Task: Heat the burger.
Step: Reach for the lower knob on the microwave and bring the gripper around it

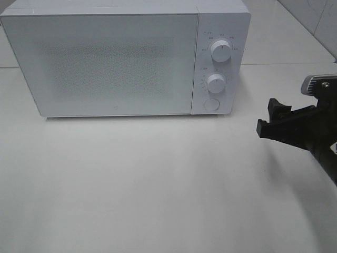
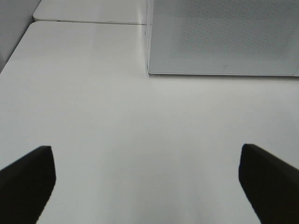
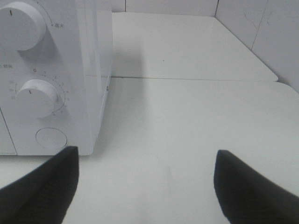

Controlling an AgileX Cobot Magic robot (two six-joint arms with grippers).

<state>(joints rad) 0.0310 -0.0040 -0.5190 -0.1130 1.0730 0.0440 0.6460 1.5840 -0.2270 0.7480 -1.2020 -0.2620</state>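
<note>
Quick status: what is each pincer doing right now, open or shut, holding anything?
Left pincer: open, holding nothing.
Right pincer: open, holding nothing.

White microwave point(image 1: 105, 63) on white table point(image 1: 158, 190)

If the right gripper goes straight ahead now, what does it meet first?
Probably nothing near: the right gripper aims over the table, just past the front corner of the microwave. Its finger on that side could clip that corner; depth is unclear.
</note>
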